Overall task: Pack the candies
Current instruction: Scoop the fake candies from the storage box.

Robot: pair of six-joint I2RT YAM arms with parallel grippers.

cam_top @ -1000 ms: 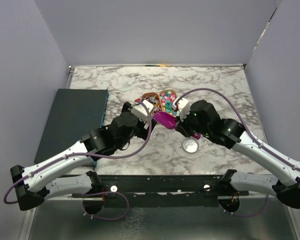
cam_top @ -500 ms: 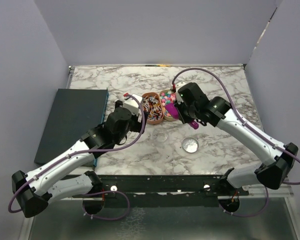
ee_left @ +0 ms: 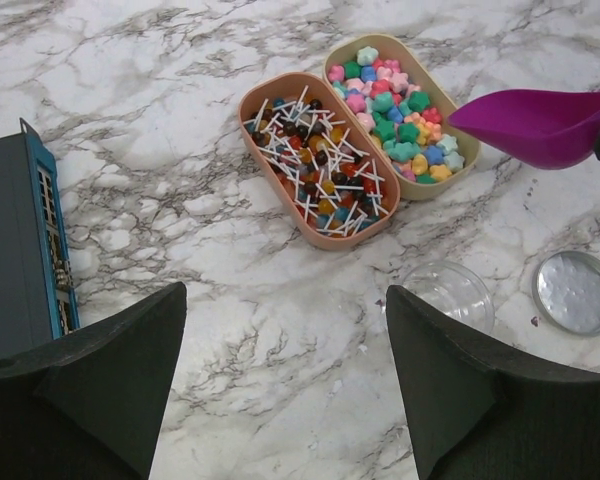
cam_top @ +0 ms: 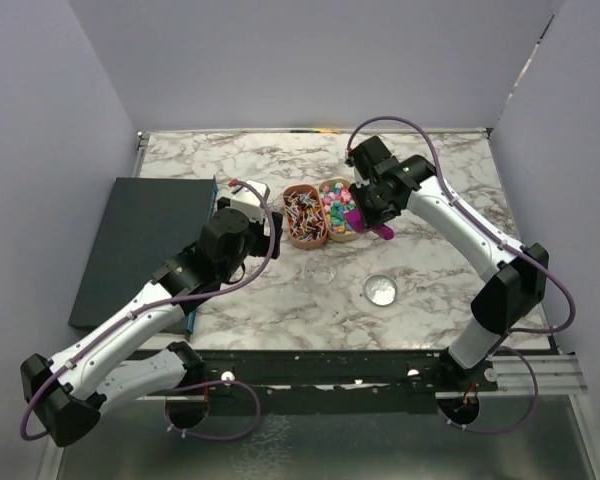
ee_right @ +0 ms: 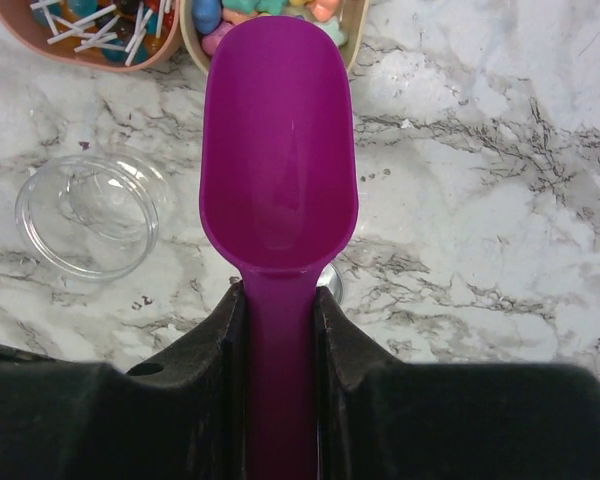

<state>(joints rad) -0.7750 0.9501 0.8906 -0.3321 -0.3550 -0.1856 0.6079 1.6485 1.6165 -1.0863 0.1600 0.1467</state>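
Candies (ee_left: 398, 110) in tray (ee_left: 408, 194) just beyond scoop (ee_right: 278, 140) tip | right hand (ee_right: 280, 305) grips scoop | left hand (ee_left: 285, 310) wide, empty

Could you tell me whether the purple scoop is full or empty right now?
Empty: the right wrist view looks straight into the scoop, gripped by the right gripper, and its bowl is bare purple plastic.
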